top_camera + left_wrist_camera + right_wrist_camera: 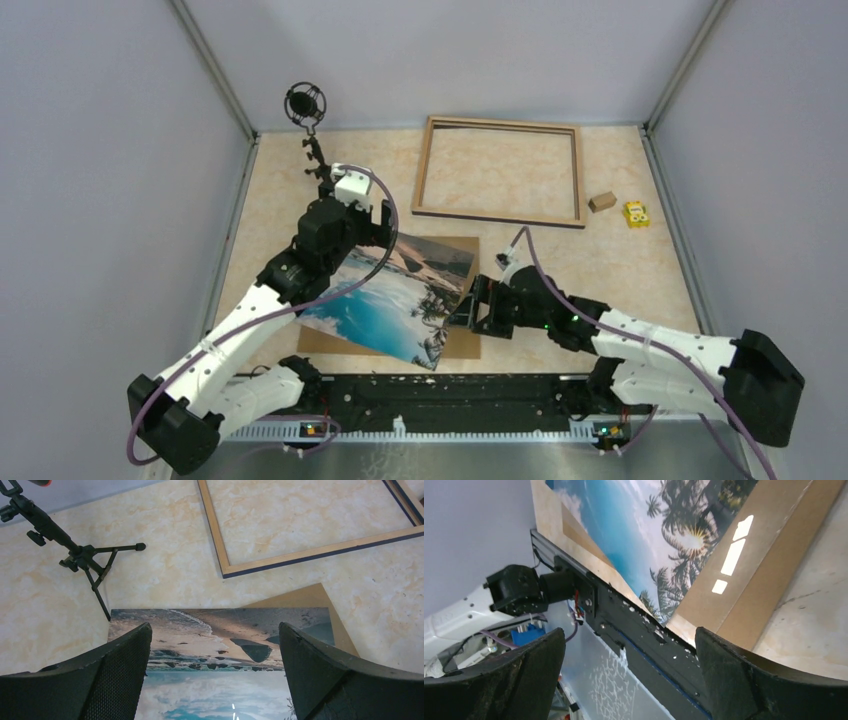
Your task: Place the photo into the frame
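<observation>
Left claw from above: spread wide, empty, over far edge of photo; right claw equally spread, just beside photo's right edge; frame beyond both, flat on surface. Left wrist: photo directly beneath, atop backing board, frame ahead. Right wrist: photo and board ahead, nothing pinched.

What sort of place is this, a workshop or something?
Probably a robotics test booth: plain grey walls box in a marble-look table, two robot arms are bolted at its near edge, and a small device on a tripod stands in the corner.
</observation>
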You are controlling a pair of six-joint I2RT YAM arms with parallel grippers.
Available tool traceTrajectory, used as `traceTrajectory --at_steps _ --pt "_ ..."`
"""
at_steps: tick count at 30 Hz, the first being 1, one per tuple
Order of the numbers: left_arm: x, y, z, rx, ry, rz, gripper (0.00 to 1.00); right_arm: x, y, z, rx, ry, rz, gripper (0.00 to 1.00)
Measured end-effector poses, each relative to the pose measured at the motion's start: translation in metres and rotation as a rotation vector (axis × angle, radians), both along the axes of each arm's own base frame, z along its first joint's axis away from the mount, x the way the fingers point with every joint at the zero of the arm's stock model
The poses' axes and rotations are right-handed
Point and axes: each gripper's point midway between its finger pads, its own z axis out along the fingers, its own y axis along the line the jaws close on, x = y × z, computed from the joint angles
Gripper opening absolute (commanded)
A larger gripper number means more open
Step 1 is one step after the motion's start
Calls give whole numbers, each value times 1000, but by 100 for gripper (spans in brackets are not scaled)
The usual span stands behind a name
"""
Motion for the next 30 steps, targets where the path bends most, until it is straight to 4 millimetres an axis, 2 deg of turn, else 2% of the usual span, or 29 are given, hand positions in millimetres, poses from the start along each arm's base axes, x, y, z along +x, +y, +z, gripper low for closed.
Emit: traceTrajectory --at_steps 5,8,16,22,30 --pt "-2 0 3 -7 -8 -5 99 -24 22 -17 -18 49 43 90" --pt "-2 0 4 -9 -8 -8 99 -31 27 -29 -7 73 25 86" --pt "-4 -3 5 -17 -11 -25 99 -39 3 -70 -31 147 -57 80" --pt "-5 -5 5 -20 -9 -34 99 -41 0 -71 32 153 -86 75" --pt "-5 -5 5 -20 -9 -35 99 -59 11 -76 31 176 -33 74"
